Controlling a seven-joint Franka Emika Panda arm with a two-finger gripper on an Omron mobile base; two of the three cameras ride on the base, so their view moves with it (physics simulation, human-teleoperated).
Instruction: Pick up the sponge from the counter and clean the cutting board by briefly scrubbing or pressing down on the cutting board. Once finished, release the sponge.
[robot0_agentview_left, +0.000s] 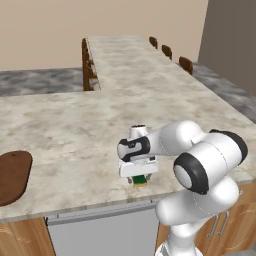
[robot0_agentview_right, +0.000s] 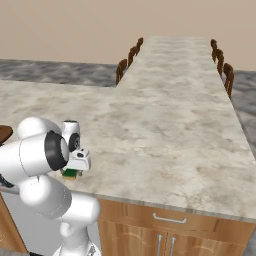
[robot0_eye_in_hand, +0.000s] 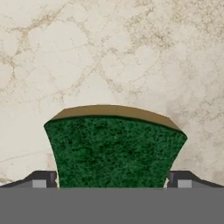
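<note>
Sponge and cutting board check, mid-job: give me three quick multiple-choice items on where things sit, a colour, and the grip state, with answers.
1. Where is the cutting board?
A. At the counter's left edge in the left base view
B. Directly under the gripper
C. On the far bar section

2. What colour is the sponge's top layer?
A. Blue
B. Dark green
C. Red

3. How do the fingers stand with respect to the sponge?
A. One on each side of it
B. Both well above it
C. Both on the board

Answers: 1 A, the brown board lies far left, away from the gripper. 2 B, the hand view shows green over yellow. 3 A, a fingertip flanks each side.
</note>
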